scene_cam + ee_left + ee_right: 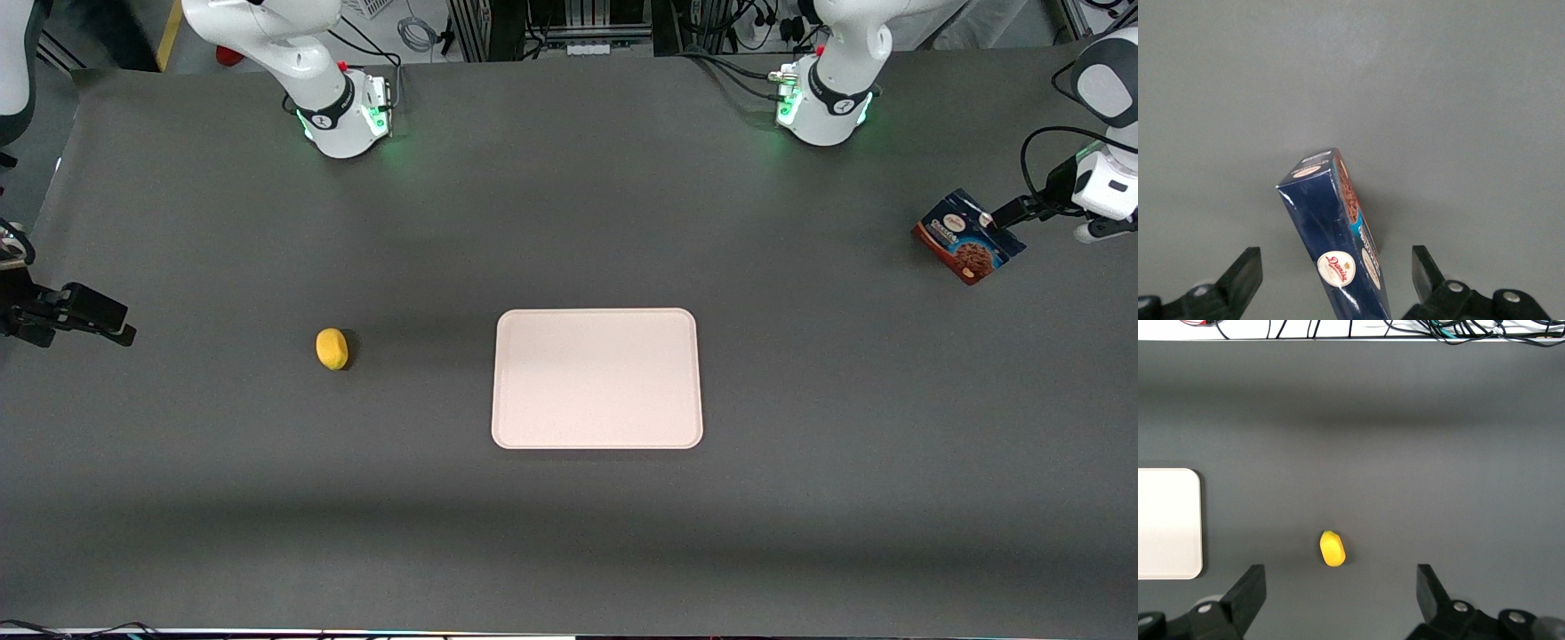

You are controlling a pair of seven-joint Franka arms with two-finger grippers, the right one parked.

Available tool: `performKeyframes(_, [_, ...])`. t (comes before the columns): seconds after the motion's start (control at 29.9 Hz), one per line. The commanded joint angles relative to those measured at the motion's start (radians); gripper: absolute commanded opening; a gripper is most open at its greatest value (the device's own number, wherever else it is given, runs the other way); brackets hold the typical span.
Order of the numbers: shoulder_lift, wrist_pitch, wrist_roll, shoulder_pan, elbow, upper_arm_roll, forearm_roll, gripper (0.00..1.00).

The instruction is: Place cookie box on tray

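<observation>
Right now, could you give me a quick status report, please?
Gripper open, straddling cookie box, toward working arm's end. Tray bare, mid-table. Yellow lump well off the path.

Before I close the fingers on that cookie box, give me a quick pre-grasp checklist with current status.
1. Left arm's gripper open: ok; both fingers are spread wide.
2. Small dark blue cookie box between the fingers: ok.
3. Box centred in the gap: ok, roughly.
4. Fingers clear of the box: ok in the wrist view, gaps on both sides.
5. Box resting flat: not ok; it stands on edge, tilted.
6. Large pale pinkish-beige tray free to receive it: ok; the small yellow rounded lump lies apart, toward the parked arm's end.
</observation>
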Motion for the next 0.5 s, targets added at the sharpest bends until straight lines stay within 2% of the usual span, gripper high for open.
performKeyframes(0.0, [-0.03,0.07,-0.01,0.01,-0.071,-0.003,0.008,1.0])
performKeyframes(0.27, [-0.015,0.091,-0.073,0.007,-0.084,-0.003,0.007,1.0])
performKeyframes(0.47, [0.008,0.212,-0.065,0.009,-0.124,-0.001,0.009,1.0])
